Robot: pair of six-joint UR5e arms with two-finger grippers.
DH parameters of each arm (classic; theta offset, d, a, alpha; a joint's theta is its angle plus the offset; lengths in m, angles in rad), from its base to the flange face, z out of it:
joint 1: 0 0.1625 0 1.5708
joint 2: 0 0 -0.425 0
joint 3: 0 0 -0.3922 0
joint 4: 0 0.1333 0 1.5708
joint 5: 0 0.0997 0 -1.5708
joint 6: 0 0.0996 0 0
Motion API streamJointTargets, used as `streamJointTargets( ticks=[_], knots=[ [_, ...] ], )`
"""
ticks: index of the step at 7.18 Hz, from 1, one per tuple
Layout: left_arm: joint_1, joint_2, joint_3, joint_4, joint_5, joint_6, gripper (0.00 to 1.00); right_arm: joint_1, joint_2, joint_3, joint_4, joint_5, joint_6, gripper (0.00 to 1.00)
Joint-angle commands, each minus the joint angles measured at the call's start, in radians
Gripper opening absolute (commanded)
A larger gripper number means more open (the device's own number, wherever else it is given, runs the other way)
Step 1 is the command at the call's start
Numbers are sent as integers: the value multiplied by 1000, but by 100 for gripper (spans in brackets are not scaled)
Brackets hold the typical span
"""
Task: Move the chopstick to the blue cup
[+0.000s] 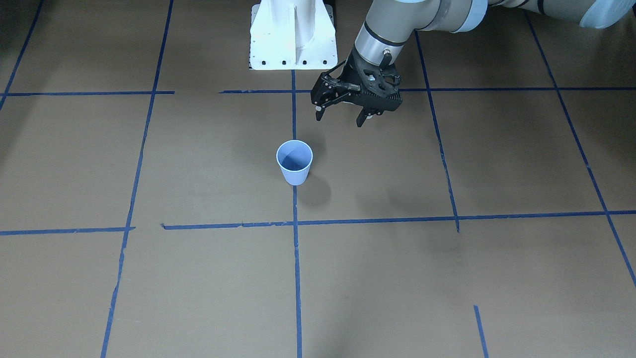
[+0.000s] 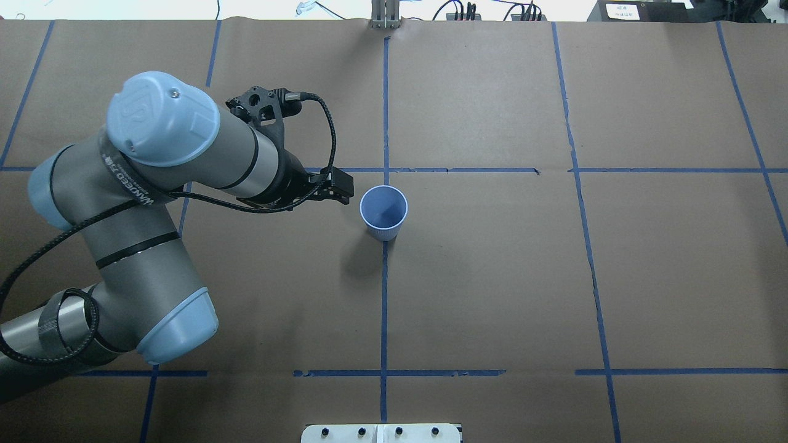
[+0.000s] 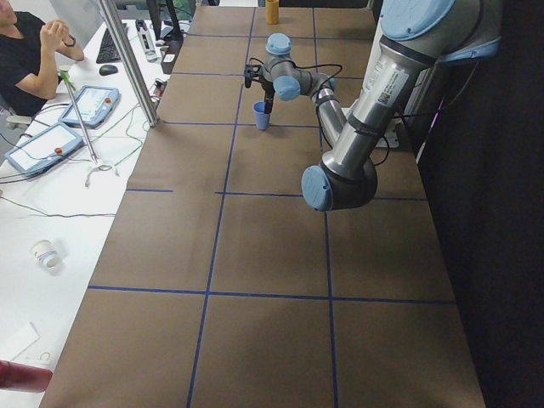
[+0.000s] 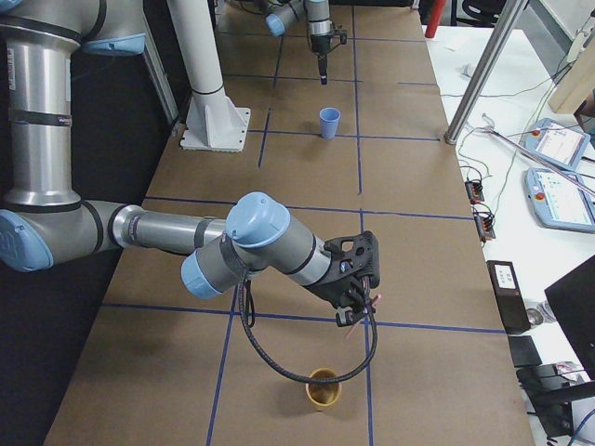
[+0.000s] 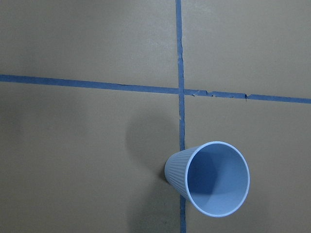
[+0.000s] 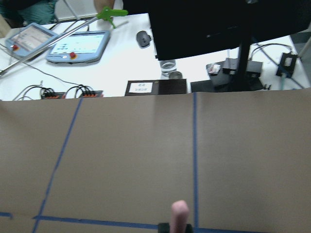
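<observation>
The blue cup (image 1: 294, 161) (image 2: 383, 212) (image 5: 209, 179) stands upright and empty on a blue tape line at mid-table. My left gripper (image 1: 343, 113) (image 2: 340, 187) hovers just beside it, on the robot's side of it, open with nothing between its fingers. Far off at the table's right end, my right gripper (image 4: 356, 311) is held above the table, shut on the pale pink chopstick (image 4: 372, 302). The chopstick's rounded tip (image 6: 180, 213) pokes up at the bottom of the right wrist view. The cup also shows small in the side views (image 3: 262, 116) (image 4: 329, 122).
A yellow cup (image 4: 323, 388) stands on the table just below the right gripper. The white robot pedestal (image 1: 293, 35) sits at the table's robot side. Beyond the far edge are desks with pendants (image 6: 77, 46), cables and a seated person (image 3: 34, 51).
</observation>
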Motion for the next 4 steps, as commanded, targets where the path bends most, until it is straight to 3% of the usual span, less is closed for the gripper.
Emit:
streamJointTargets(
  ticks=[1,4],
  knots=[
    [-26,15,-19,0,0,2,100,-224,152,120,11,100,358,2],
    [-55,28,-19,0,-3,10,100,-497,407,147,1,62,394,3]
  ],
)
